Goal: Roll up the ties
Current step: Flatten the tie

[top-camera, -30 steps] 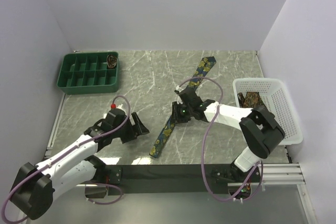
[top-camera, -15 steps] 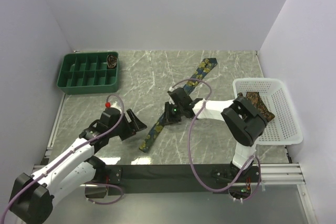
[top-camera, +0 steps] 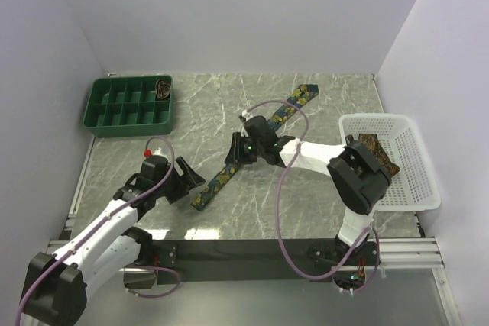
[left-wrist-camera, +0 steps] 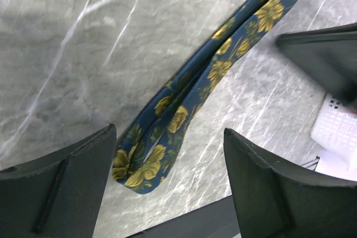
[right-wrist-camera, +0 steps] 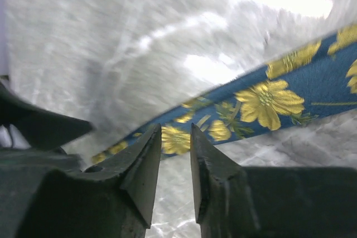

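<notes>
Navy tie (top-camera: 218,181) lies unrolled on bench (top-camera: 321,104), right end effector (top-camera: 246,148) just above it, left end effector (top-camera: 191,181) spread; one rolled tie (top-camera: 162,88) in green tray (top-camera: 103,106).

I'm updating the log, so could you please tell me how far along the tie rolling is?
Done: one rolled tie sits in the green tray. In hand: the right claw is just above the unrolled navy tie; the open left claw straddles its near end. Remaining: the brown tie in the basket.
</notes>
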